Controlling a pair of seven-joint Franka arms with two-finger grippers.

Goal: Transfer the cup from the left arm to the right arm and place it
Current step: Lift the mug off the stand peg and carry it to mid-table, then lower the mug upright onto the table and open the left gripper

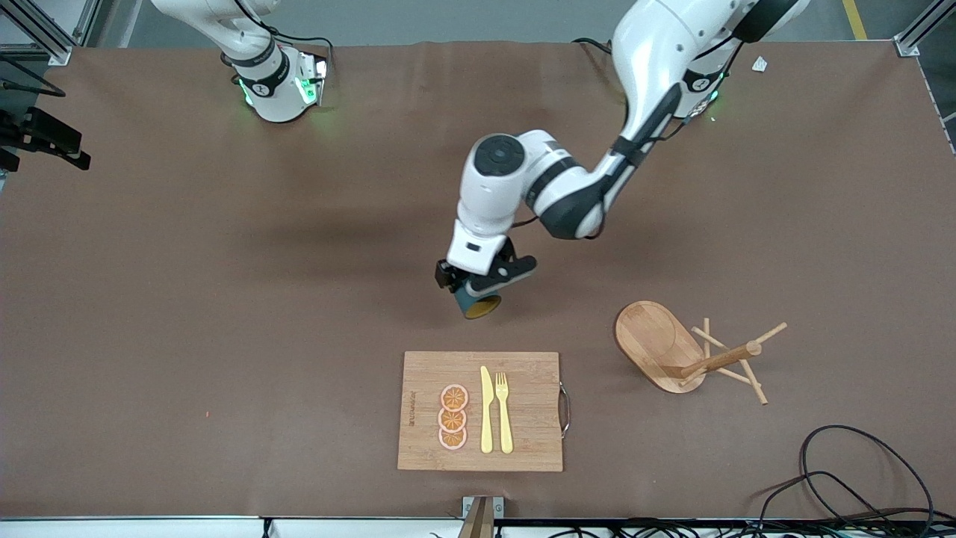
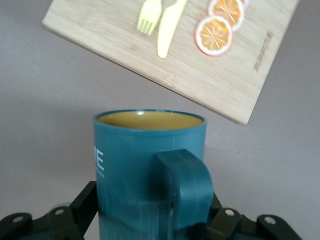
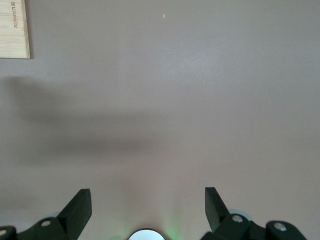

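A wooden cutting board [image 1: 523,433] with a metal handle [image 1: 566,409] lies on the brown table [image 1: 224,336]; on the board lie three orange slices [image 1: 452,418] in a row, and beside them a yellow knife [image 1: 486,409] and a yellow fork [image 1: 503,412] side by side. Toward the left arm's end from the board, well apart, a wooden peg stand [image 1: 691,353] lies tipped over; a black cable [image 1: 859,478] loops nearer the front camera than the stand.

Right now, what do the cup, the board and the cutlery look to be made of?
Cup, held in the left gripper: likely matte plastic, though glazed ceramic is possible; even teal, soft sheen. Board: bamboo or wood, with visible grain strips and a metal handle. Knife and fork: pale yellow, probably plastic.
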